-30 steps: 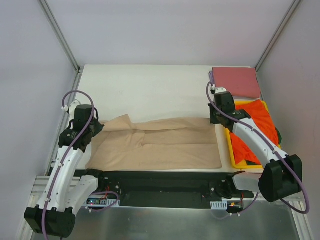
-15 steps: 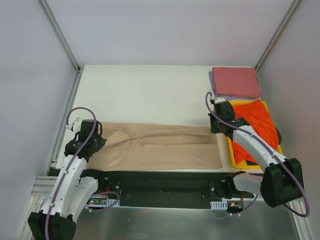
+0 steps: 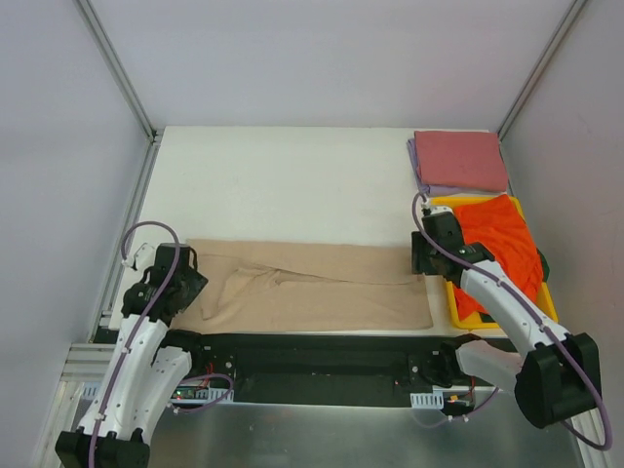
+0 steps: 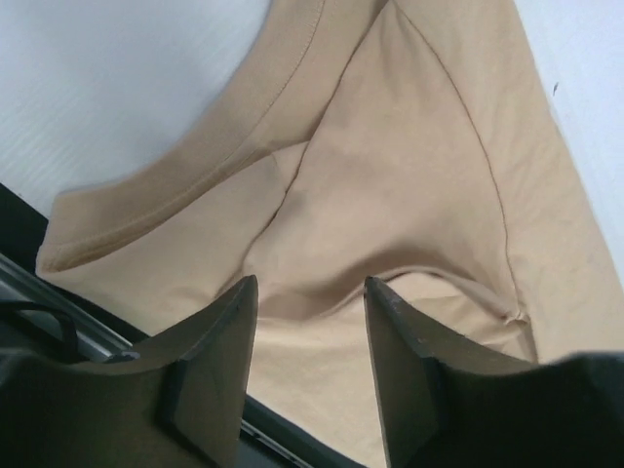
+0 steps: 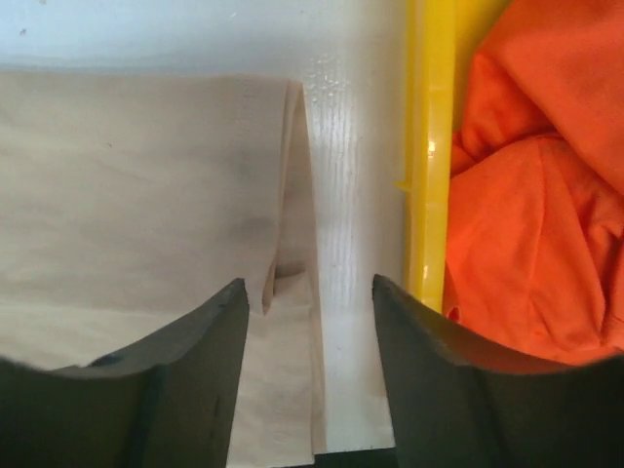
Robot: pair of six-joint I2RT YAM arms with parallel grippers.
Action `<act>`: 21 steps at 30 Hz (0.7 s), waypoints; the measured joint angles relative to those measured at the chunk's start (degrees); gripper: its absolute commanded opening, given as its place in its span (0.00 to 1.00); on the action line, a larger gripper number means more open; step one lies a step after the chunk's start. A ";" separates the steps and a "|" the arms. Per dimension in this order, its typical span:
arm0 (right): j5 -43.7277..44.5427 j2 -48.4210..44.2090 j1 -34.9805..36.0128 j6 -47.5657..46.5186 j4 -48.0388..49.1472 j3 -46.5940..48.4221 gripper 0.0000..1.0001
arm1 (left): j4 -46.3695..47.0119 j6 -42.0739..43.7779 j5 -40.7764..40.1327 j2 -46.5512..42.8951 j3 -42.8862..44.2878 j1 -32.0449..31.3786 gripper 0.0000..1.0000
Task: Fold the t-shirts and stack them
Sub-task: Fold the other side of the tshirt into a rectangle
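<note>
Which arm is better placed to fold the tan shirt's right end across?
Right, probably: the right end effector hangs open over the tan shirt's right edge, beside the yellow tray. The left end effector is open over the collar end.

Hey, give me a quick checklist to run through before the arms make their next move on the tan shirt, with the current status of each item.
1. Left gripper empty: ok, jaws apart above the tan t-shirt.
2. Right gripper empty: ok, jaws apart over the shirt's right edge.
3. Tan shirt lying flat: not ok, its left end is creased.
4. Shirt clear of the yellow tray: ok, a bare strip of table lies between.
5. Folded stack tidy: ok, pink-red t-shirt on the lavender t-shirt.
6. Orange-red t-shirt folded: not ok, bunched in the tray.
</note>
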 measured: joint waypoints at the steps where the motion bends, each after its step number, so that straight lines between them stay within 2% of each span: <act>1: -0.04 -1.03 0.00 0.52 -0.92 -0.13 0.77 | -0.79 -0.31 0.07 -0.96 0.02 0.00 0.81; 2: -0.22 -2.25 0.00 0.94 -1.49 -0.26 0.85 | -1.49 -0.46 0.17 -1.99 0.07 0.00 0.99; 3: -0.63 -3.65 0.00 1.25 -2.12 -0.28 0.93 | -2.16 -0.68 0.42 -3.04 0.24 0.00 0.99; 4: -1.20 -5.11 0.00 1.53 -2.38 -0.28 0.96 | -2.60 -0.94 0.52 -3.96 0.59 0.00 0.99; 8: -5.84 -9.84 0.00 2.08 -2.38 -0.28 0.96 | -3.30 -1.36 1.62 -5.07 3.96 0.00 0.99; 11: -11.37 -11.76 0.00 2.40 -1.36 -0.28 0.96 | 0.48 1.14 5.62 -2.89 6.43 0.00 0.99; 15: -19.87 -11.82 0.00 4.17 3.28 -1.44 0.96 | 10.67 4.96 16.94 8.28 6.91 -1.18 0.99; 19: -23.82 -9.27 0.04 5.88 5.92 -2.47 0.96 | 18.67 8.46 23.30 25.66 8.28 -9.38 0.99; 21: -24.48 -7.91 0.04 6.29 6.32 -2.56 0.96 | 20.63 9.90 25.70 31.61 9.29 -13.51 0.99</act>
